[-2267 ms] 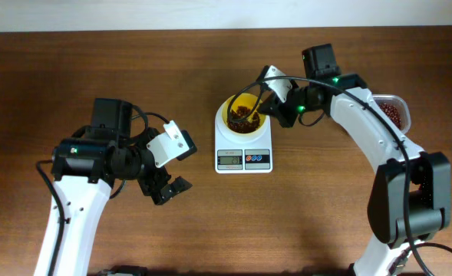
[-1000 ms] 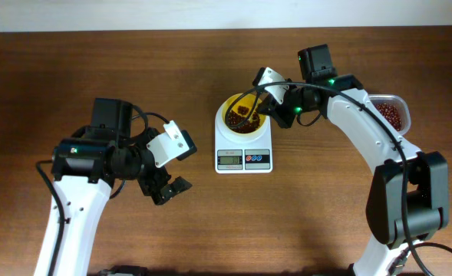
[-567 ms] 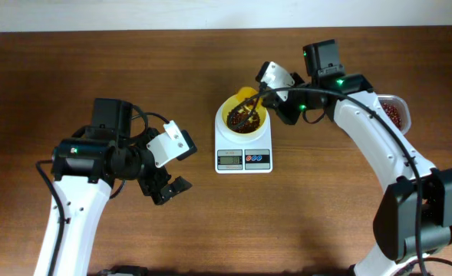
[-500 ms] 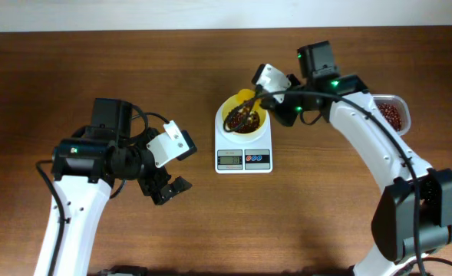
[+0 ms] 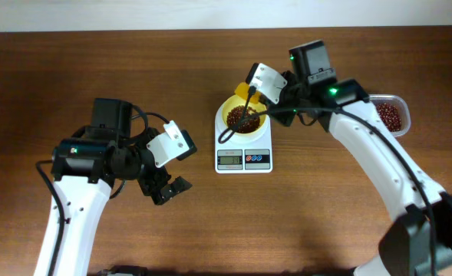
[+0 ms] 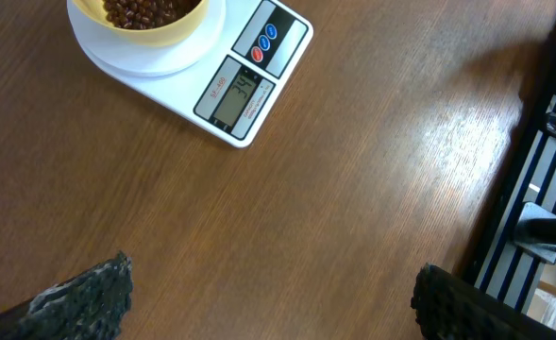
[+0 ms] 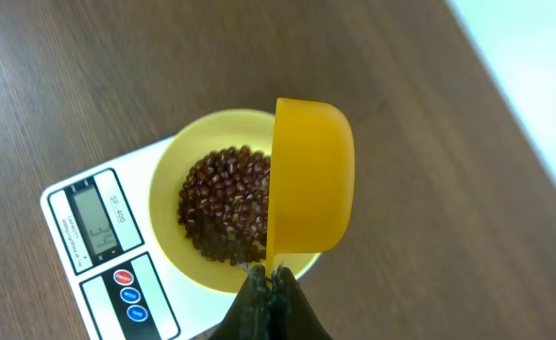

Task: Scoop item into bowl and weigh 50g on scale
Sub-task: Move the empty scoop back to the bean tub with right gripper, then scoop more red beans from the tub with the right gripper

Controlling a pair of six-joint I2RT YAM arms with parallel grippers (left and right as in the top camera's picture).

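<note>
Right gripper [image 7: 270, 280]: fingers closed tight on the thin handle of the yellow scoop [image 7: 311, 176], holding it above the right side of the bowl.
Scoop attitude: rolled onto its side, so the wrist view shows only the smooth outer wall of the cup. The mouth faces the bowl side, which I judge to be a pouring tilt. Whether anything is left inside is hidden.
Scoop long axis: handle to cup, running straight out from the fingers. From overhead it points from the right arm leftward to the bowl.
Beans [image 7: 223, 213]: a loose heap of dark red-brown beans lies in the bottom of the bowl [image 7: 164, 189]. More sit in the clear tub [image 5: 390, 113] at the table's right, well apart from the scale.
Bowl placement: centred on the platform of the scale [image 7: 169, 300], so whatever drops in is weighed at once.
Scale direction: its long axis runs far-to-near across the table [image 5: 133, 77]. The display [image 6: 235, 92] and the red and blue buttons [image 6: 268, 36] are at the near end, toward the arms and clear of the bowl, so the reading can be seen. Digits show and are legible in the left wrist view.
Left gripper [image 6: 273, 283]: fingers spread wide and holding nothing, above bare table to the left of the scale and nearer the robot. I judge it parked out of the way, with its camera on the display.
Stage: judged to be dosing toward the target weight.
</note>
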